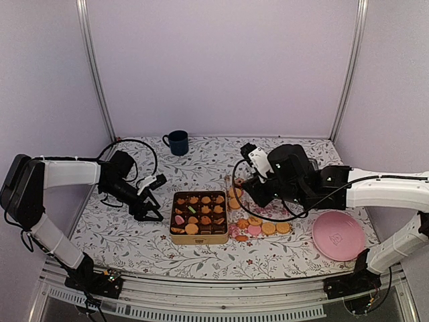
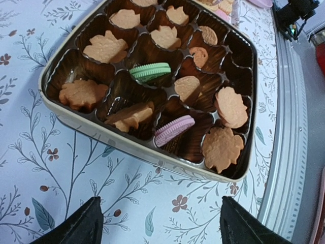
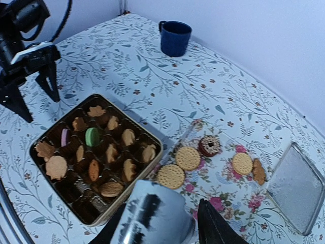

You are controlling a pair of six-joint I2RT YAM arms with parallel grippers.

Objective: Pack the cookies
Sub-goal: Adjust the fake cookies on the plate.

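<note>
A gold tin box [image 1: 175, 237] with brown compartments sits mid-table and holds several cookies [image 1: 199, 213], mostly golden, plus one green [image 2: 150, 71] and one pink [image 2: 174, 129]. More loose cookies [image 1: 263, 228] lie to its right on a floral sheet [image 3: 284, 136]: round golden ones [image 3: 188, 158] and a dark ring-shaped one [image 3: 208, 145]. My left gripper [image 2: 160, 229] hangs open over the cloth just left of the box [image 2: 91, 128], nothing between its fingers. My right gripper [image 3: 162, 229] hovers over the floral sheet, shut on a shiny silver piece [image 3: 152, 213] whose kind I cannot tell.
A dark blue mug [image 1: 177, 142] stands at the back. A large pink plate [image 1: 338, 235] lies at the front right. A silver tin lid [image 3: 296, 188] rests beyond the loose cookies. Purple walls enclose the flowered tablecloth [image 1: 120, 235].
</note>
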